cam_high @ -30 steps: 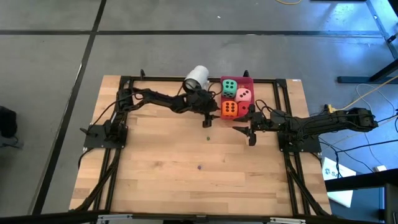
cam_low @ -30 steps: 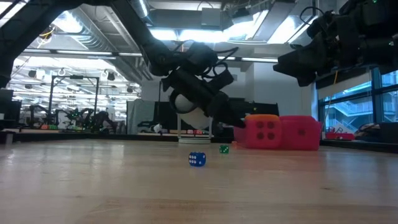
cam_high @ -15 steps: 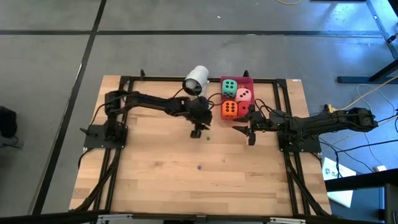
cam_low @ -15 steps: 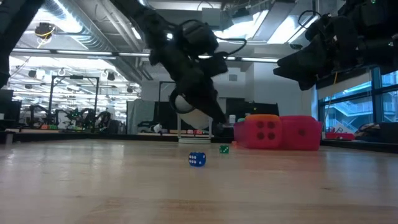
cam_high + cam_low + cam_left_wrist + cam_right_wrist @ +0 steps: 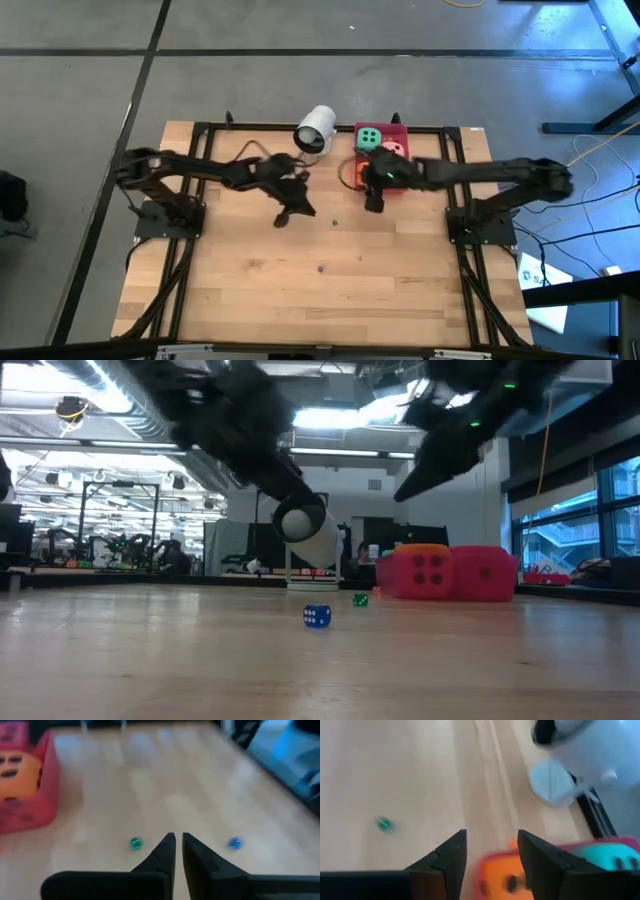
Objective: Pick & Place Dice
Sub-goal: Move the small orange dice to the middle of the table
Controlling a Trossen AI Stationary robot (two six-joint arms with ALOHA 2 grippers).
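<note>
The left hand [image 5: 285,217] hangs over the middle of the bench [image 5: 250,290], its two dark fingers [image 5: 165,851] pressed almost together with nothing between them; in its wrist view only a thin slit shows between the tips. On the wood just beyond those tips lie two tiny dice, a green one [image 5: 135,843] and a blue one [image 5: 235,842], well apart from each other and neither touched by the hand. In the low view the blue one [image 5: 316,616] lies nearer the camera and the green one [image 5: 360,599] farther back. The right hand [image 5: 374,200] has its arm stretched across the far side of the bench and hovers at the near edge of the red tray [image 5: 398,131]. Its fingers [image 5: 451,854] stand spread, holding nothing, and the orange die [image 5: 502,872] shows in the gap between them, inside the tray. The green die [image 5: 369,139] sits at the far end of the tray, and a sliver of the pink die [image 5: 392,149] shows just beside it; the arm covers the rest of the tray from above. In the low view the orange die [image 5: 424,569] and the red die [image 5: 485,572] stand side by side, touching. The white lamp stands on its round base just left of the tray at the bench's far edge.
</note>
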